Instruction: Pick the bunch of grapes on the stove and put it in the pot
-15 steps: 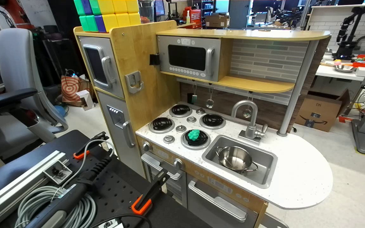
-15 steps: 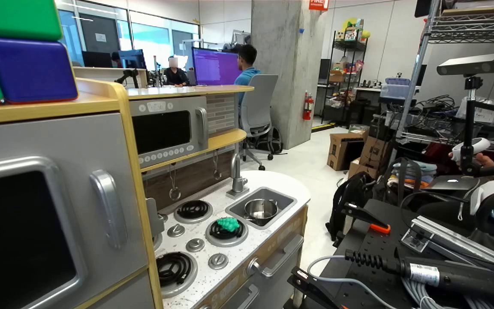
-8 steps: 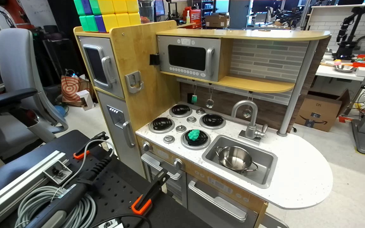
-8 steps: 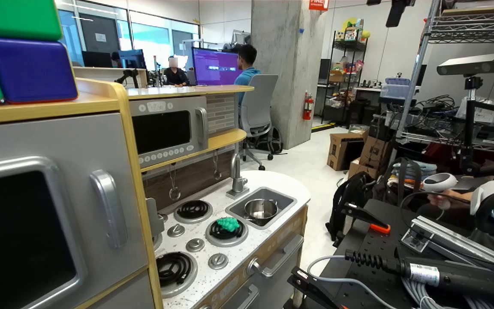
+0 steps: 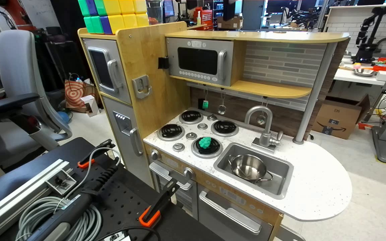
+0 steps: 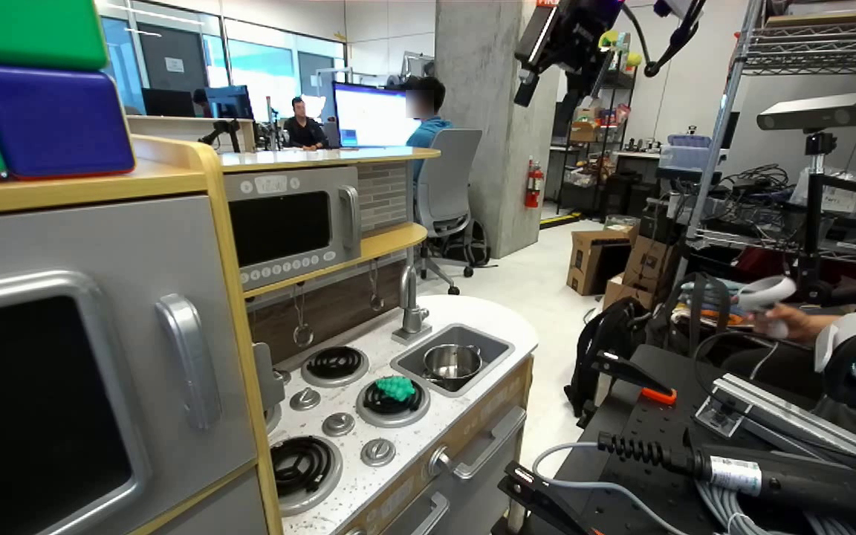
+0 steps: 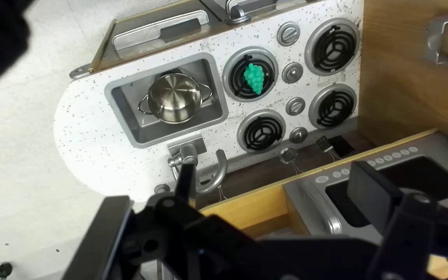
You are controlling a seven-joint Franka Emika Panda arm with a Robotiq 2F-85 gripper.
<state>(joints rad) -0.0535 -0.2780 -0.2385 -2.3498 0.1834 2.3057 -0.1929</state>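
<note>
The bright green bunch of grapes lies on a front burner of the white stove [image 5: 185, 156], the burner nearest the sink. The grapes show in both exterior views [image 5: 205, 142] [image 6: 395, 388] and the wrist view [image 7: 254, 79]. The silver pot stands inside the sink basin beside that burner, open side up with its inside bare, in both exterior views [image 5: 248, 167] [image 6: 452, 362] and the wrist view [image 7: 175, 98]. My gripper [image 7: 278, 184] has its fingers wide apart with nothing between them. It hangs high above the kitchen, at the top of an exterior view [image 6: 545, 100].
The faucet [image 5: 263, 125] rises behind the sink [image 5: 288, 174]. The microwave [image 5: 199, 60] and wooden shelf [image 5: 273, 88] overhang the stove's back. A tall wooden cabinet [image 5: 156, 77] borders the stove. A black table [image 5: 126, 197] with clamps and cables stands in front.
My arm and gripper have come into view from the top and moved lower and leftward in an exterior view. The grapes and pot have not moved.
</note>
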